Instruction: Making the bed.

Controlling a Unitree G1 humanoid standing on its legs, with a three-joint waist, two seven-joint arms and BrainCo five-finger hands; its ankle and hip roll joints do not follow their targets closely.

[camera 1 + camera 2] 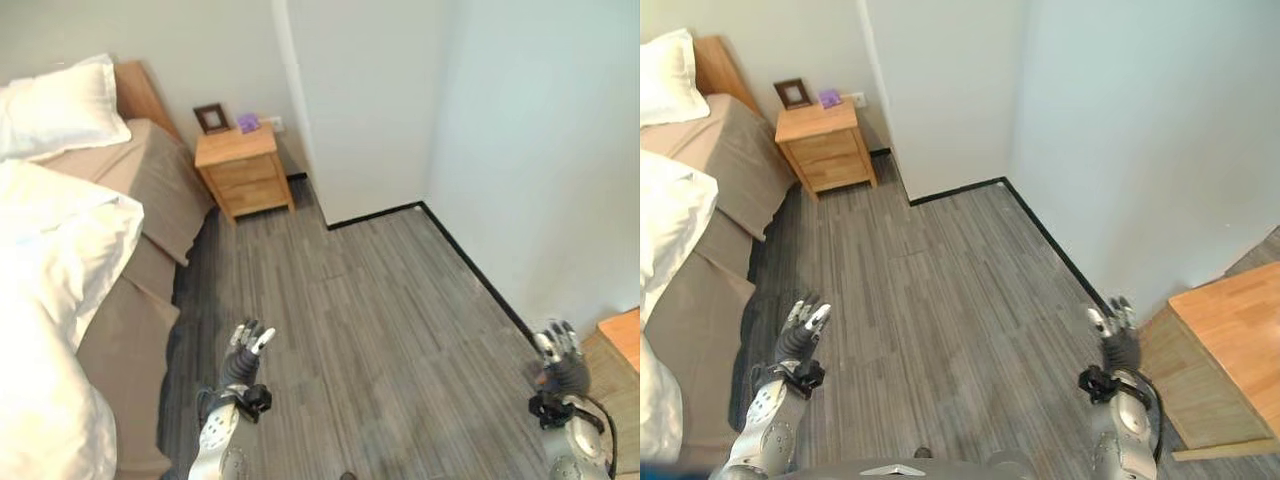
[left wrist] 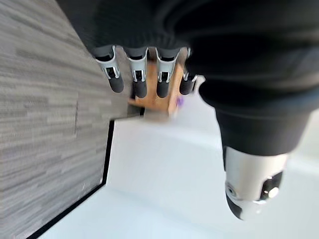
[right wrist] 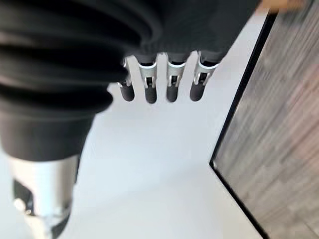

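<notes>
Bed (image 1: 150,180) at far left, white duvet (image 1: 50,300) bunched on the tan sheet, pillow (image 1: 60,105) at its head; left hand (image 1: 245,350) and right hand (image 1: 558,352) empty over the floor, fingers straight and relaxed: judged best to turn left and approach the duvet edge before grasping

duvet (image 1: 50,290) white | bed sheet (image 1: 150,180) tan | floor (image 1: 380,320) grey-streaked | nightstand (image 1: 243,170) light wood
</notes>
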